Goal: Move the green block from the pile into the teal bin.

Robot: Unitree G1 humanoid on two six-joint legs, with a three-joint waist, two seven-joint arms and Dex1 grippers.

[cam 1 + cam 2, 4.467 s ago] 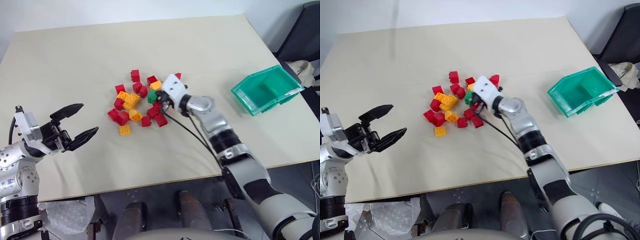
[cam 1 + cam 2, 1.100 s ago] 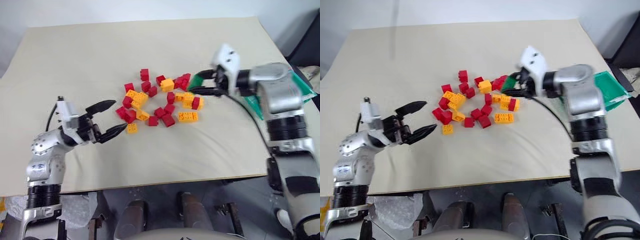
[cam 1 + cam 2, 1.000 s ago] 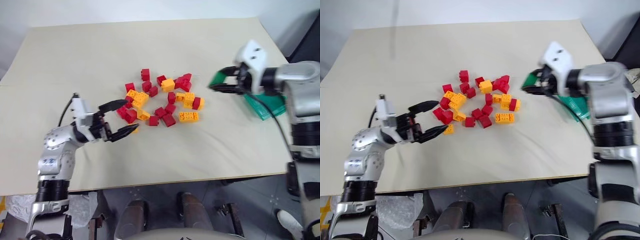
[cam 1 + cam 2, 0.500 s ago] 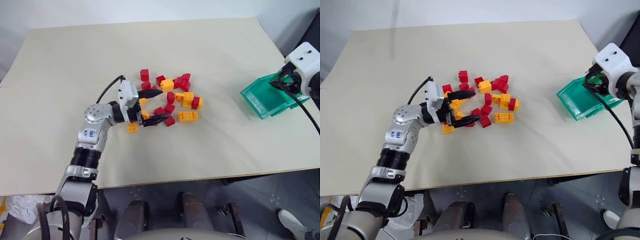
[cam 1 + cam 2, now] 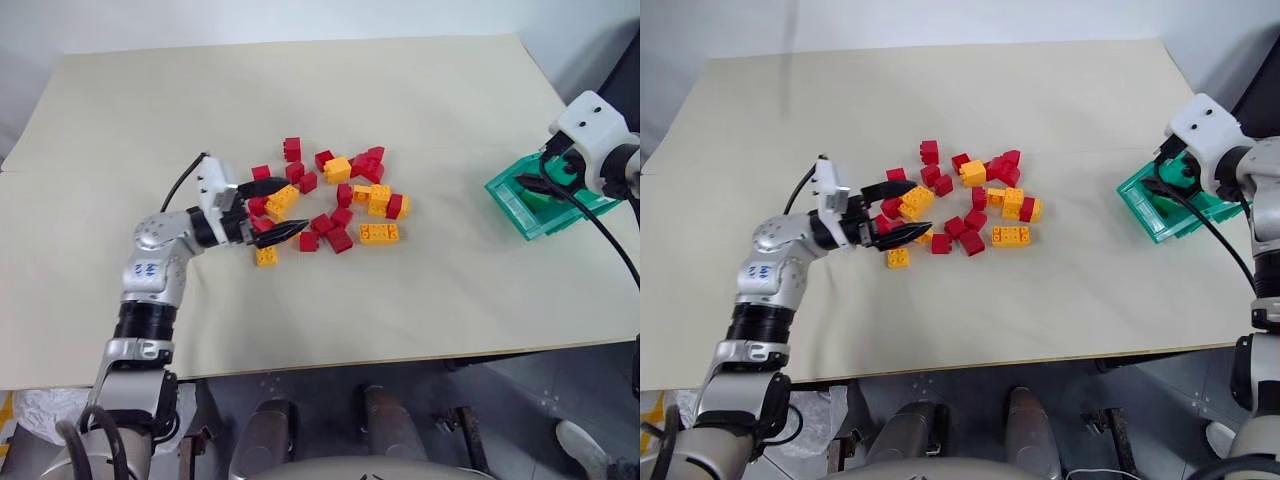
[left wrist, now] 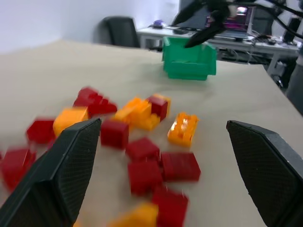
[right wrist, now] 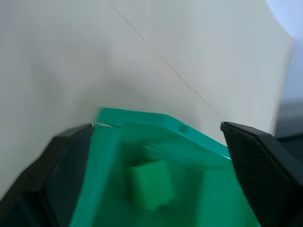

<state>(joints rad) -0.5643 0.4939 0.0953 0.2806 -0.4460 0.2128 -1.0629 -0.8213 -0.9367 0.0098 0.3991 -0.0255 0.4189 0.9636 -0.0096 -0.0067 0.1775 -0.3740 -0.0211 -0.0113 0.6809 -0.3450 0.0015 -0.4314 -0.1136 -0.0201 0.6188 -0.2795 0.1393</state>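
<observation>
While the right gripper (image 7: 151, 142) is held over the teal bin (image 5: 520, 205) at the right edge of the table (image 5: 300, 90), its two black fingers are spread wide and nothing is clasped between them. The green block (image 7: 150, 183) is seen in the right wrist view inside the bin, apart from both fingers, lying within the green walls. The bin is set at the right of the table, well apart from the pile (image 5: 325, 200) of red and yellow-orange bricks at the middle. The left gripper (image 5: 272, 212) is held at the left edge of the pile, its fingers parted wide and pointing right across the bricks; nothing is gripped, and whether a fingertip touches a brick cannot be told. One yellow-orange brick (image 5: 266, 256) lies just near of the left gripper.
</observation>
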